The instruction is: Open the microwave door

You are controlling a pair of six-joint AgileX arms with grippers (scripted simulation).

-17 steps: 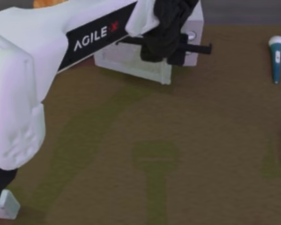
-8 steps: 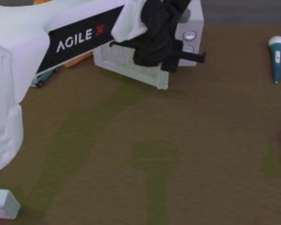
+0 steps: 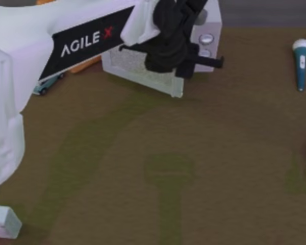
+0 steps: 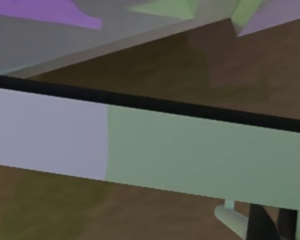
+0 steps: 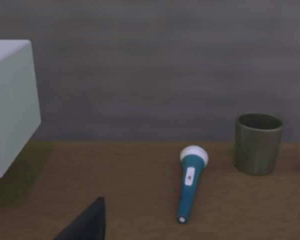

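Observation:
The pale grey-white microwave [image 3: 212,20] stands at the table's back centre, its two silver knobs [image 3: 206,39] showing. The microwave door [image 3: 143,67], with a speckled mesh window, stands swung out at an angle towards the front left. My left arm reaches over it. My left gripper [image 3: 186,62] sits at the door's free edge. In the left wrist view the door panel [image 4: 190,150] fills the middle, and black fingers [image 4: 262,226] close round a pale bar handle [image 4: 230,218]. Only a black tip of my right gripper [image 5: 90,222] shows, parked at the right.
A teal microphone [image 3: 300,58] lies at the back right, next to an olive cup [image 5: 257,142]. An orange box [image 3: 84,65] and a small teal toy car [image 3: 43,87] sit left of the microwave. A white block [image 3: 5,222] is at the front left corner.
My left arm drew leftward and the door swung further out, showing more of its mesh window. Over the last half second almost nothing has moved.

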